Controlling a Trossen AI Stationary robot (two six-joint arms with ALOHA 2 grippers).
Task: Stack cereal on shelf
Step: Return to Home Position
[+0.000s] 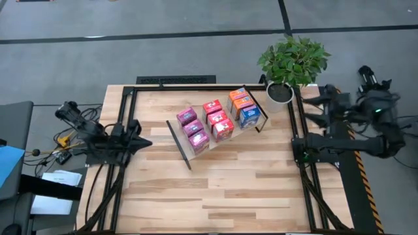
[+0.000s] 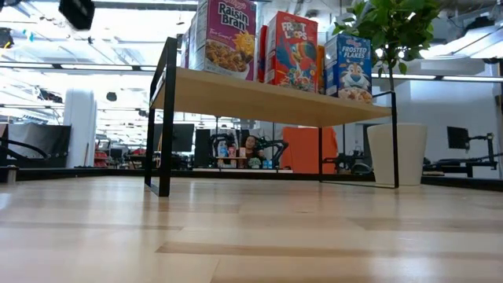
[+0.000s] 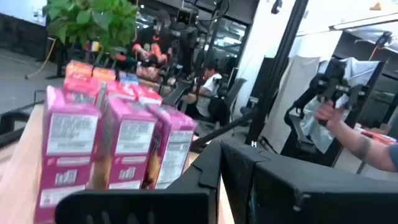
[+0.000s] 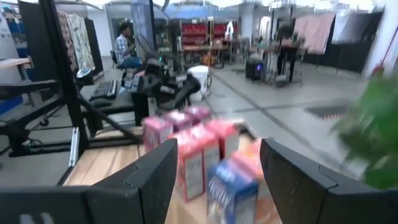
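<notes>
The left pincer [image 1: 138, 141] is held at the left edge of the counter [image 1: 228, 196], its fingers seemingly closed together on nothing. The right pincer [image 4: 219, 149] is kept at the right edge, spread wide and empty. The cereal [image 1: 215, 121] is found between them, well apart from both, stood in rows on the shelf [image 2: 259, 98], whose long axis is slanted from near-left to far-right. The pink boxes [image 1: 192, 127] are set toward the left pincer, the blue box [image 1: 248, 115] toward the right. No further reach is judged needed, only parking clear of the shelf.
</notes>
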